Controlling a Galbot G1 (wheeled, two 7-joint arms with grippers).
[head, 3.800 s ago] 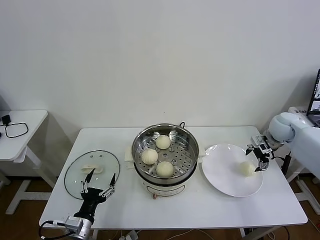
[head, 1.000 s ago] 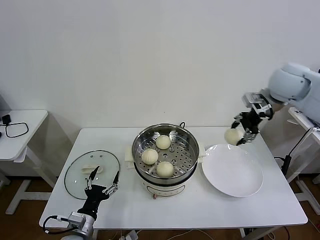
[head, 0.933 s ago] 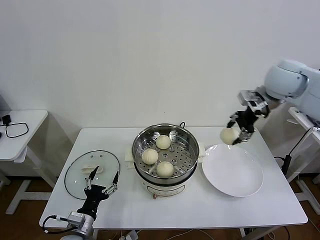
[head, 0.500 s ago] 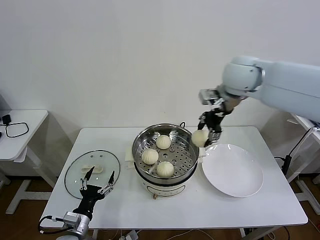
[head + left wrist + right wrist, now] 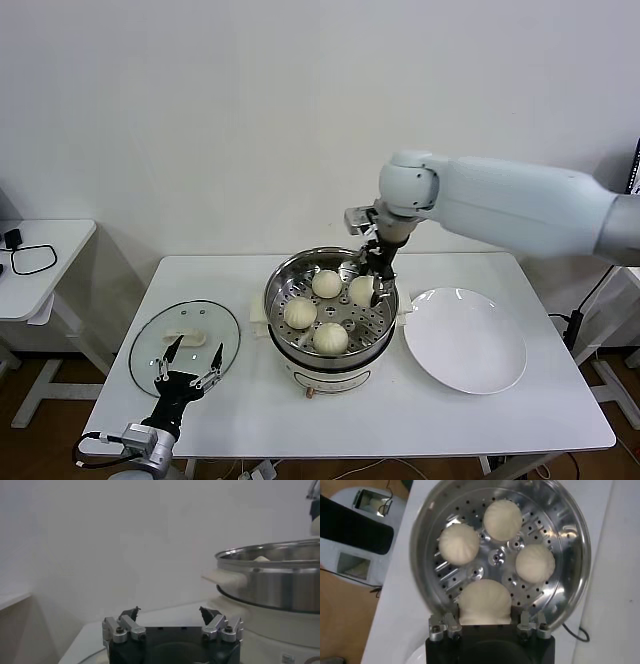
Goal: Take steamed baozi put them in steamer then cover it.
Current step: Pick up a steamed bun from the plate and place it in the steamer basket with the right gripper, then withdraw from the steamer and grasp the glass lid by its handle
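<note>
because the last free spot on the perforated tray lies on the side nearest the plate, the right gripper (image 5: pixel 366 287) reaches in over the steamer (image 5: pixel 277 290) from above, its fingers still wide apart around the fourth baozi (image 5: pixel 362 290); the right wrist view shows that baozi (image 5: pixel 485 603) pressed between the two pads just over the rim of the steamer (image 5: pixel 576 535), low enough that letting go should drop it only a little, though i cannot tell whether it already touches the tray floor. outward from the grip, three other baozi (image 5: pixel 503 520) sit apart from one another around the centre of the tray, leaving exactly the gap the held one is aimed at, which i judge is why they are spread in a ring: steam can pass through the holes between them. beside the steamer, the white plate (image 5: pixel 465 340) lies bare, so this looks like the final bun of the loading step. on the far side of the steamer, the glass lid (image 5: pixel 184 346) rests flat on the table (image 5: pixel 420 415) with its handle up, and the left gripper (image 5: pixel 187 369) hovers at its near edge with fingers spread wide, likely parked there so it can take the lid once the right arm clears the steamer.
</note>
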